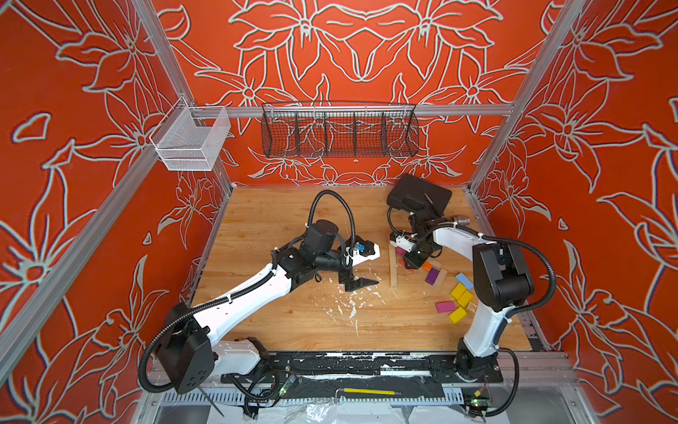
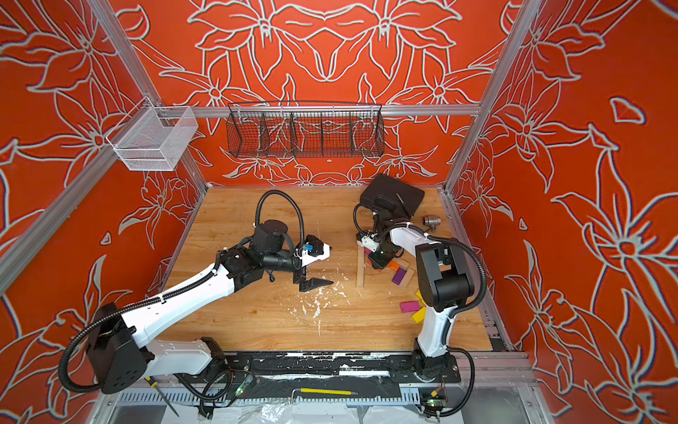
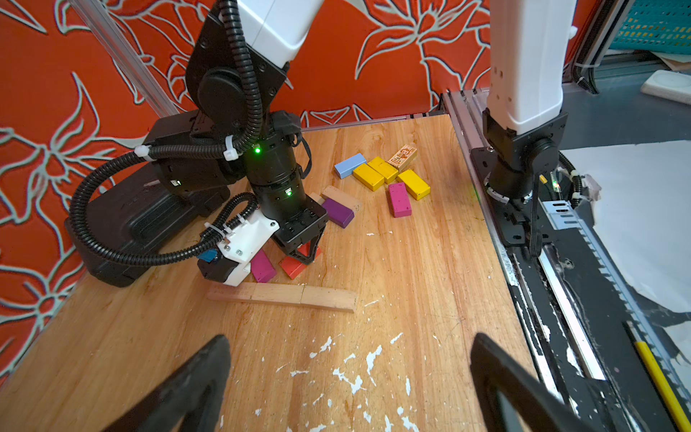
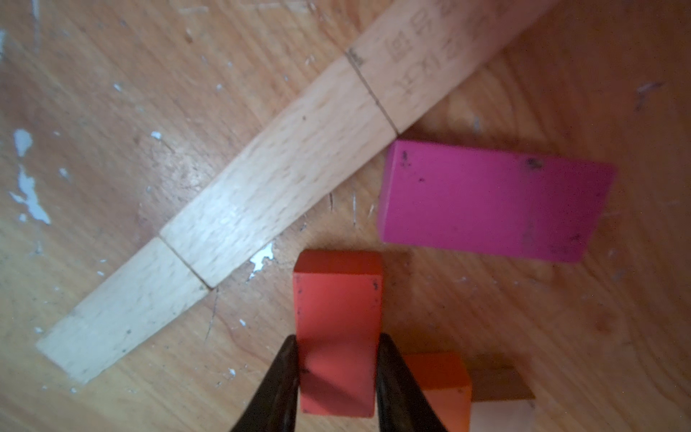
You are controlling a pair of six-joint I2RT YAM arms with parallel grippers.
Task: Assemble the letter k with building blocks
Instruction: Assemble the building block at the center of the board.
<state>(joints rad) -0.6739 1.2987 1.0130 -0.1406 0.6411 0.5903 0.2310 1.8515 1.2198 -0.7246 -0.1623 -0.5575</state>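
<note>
My right gripper (image 4: 337, 338) is shut on a red block (image 4: 336, 299), its fingers pressed against the block's two long sides. The block is low over the table, next to a straight row of three plain wood blocks (image 4: 276, 175). A magenta block (image 4: 493, 198) lies flat beside the row, touching it with one corner. An orange block (image 4: 437, 381) lies just to the right of the red one. In both top views my left gripper (image 1: 361, 283) stands open and empty to the left of the row (image 1: 393, 270). Purple (image 3: 337, 212), yellow (image 3: 368, 176), light blue (image 3: 349, 164) and printed (image 3: 403, 156) blocks lie loose near the right arm's base.
A black case (image 1: 418, 196) sits at the back right, close behind my right arm. A small silver fitting (image 2: 432, 221) lies to its right. White paint flecks (image 1: 352, 308) mark the table's middle front. A second magenta block (image 1: 445, 306) lies by the yellow ones.
</note>
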